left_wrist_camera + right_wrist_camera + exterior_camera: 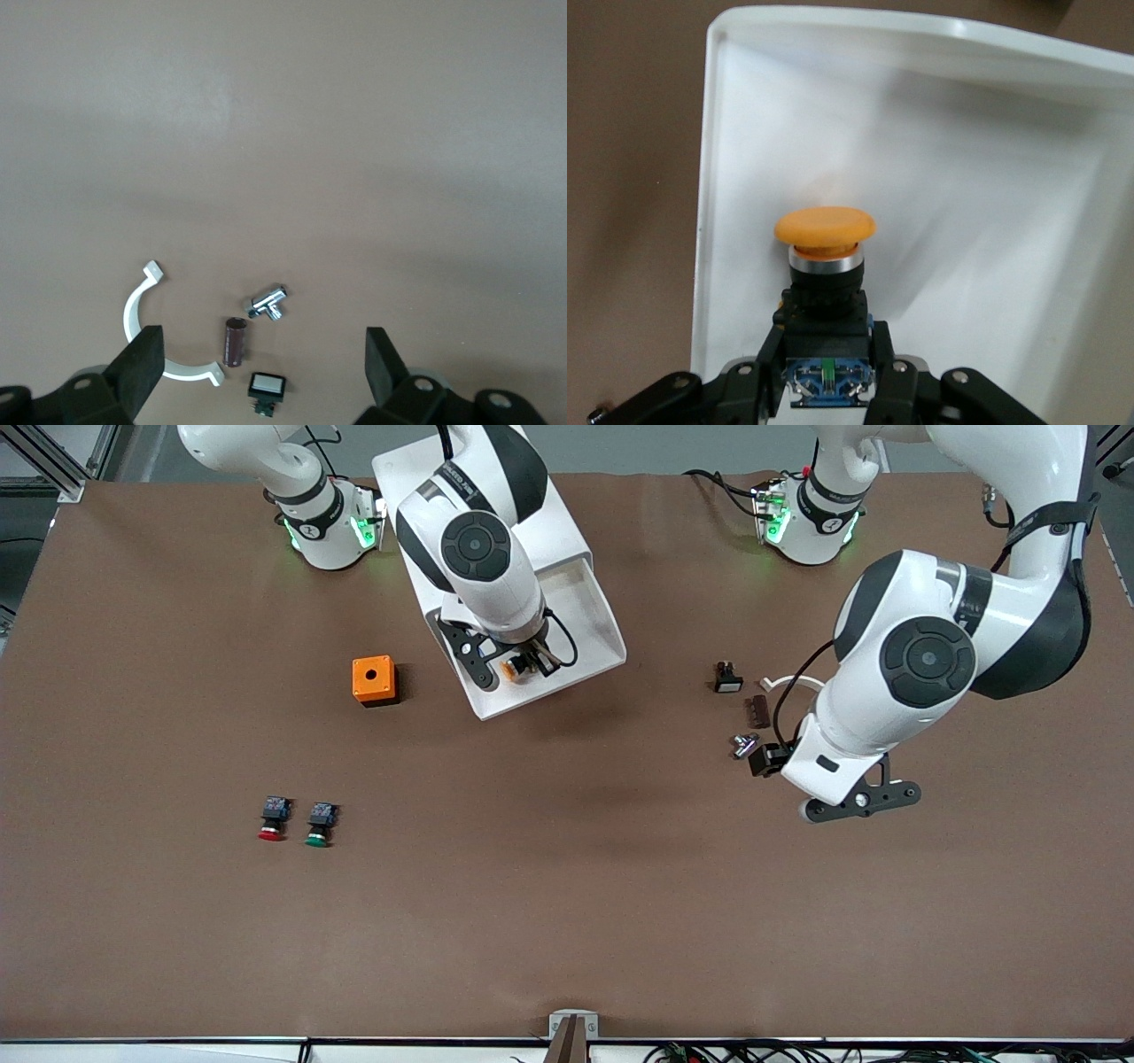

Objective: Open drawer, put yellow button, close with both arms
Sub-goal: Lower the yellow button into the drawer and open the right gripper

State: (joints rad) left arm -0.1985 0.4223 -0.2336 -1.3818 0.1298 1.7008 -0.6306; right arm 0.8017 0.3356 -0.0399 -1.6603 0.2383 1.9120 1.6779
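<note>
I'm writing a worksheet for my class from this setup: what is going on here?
The right pincer is shut on the yellow button and holds it over the open drawer, which is pulled out of the white cabinet. The left pincer waits open above small parts, among them a white clip. The red-capped button and green-capped button lie untouched.

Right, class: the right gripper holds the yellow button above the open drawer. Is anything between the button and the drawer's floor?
Nothing visible is. The right gripper is shut on the yellow button over the open drawer, whose white floor below shows bare. The left gripper waits open over small parts toward its own end of the table.
</note>
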